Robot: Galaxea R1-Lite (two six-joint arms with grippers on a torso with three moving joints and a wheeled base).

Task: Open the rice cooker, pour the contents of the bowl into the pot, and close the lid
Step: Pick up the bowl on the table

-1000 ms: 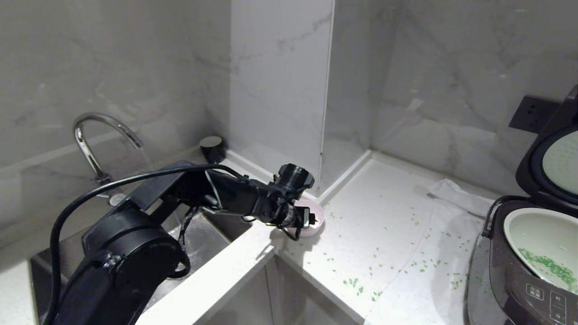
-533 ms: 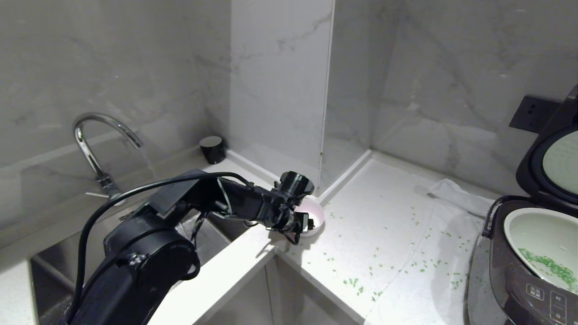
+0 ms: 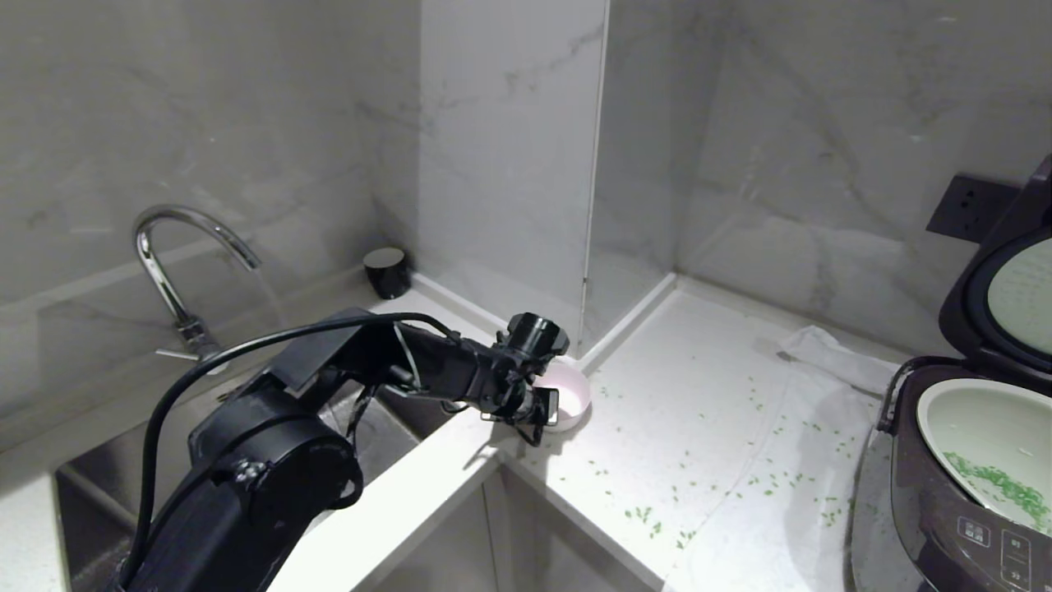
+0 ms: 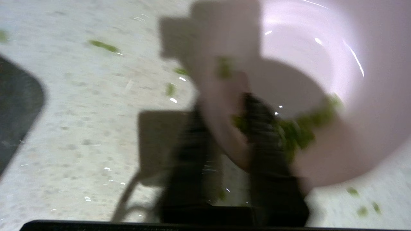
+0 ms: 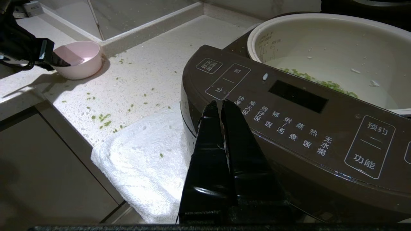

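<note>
Right now the left gripper [image 3: 549,409] is pinching the near wall of the bowl [image 3: 575,393], one finger inside; the pot [image 3: 986,436] sits far to its right.

Grey marble walls [image 3: 246,123], white speckled counter [image 3: 690,395], chrome faucet [image 3: 177,255]

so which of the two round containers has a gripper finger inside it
The pink bowl by the wall corner: one finger of the left gripper reaches inside its rim, the other outside. The cooker's pot has no gripper finger inside it.
</note>
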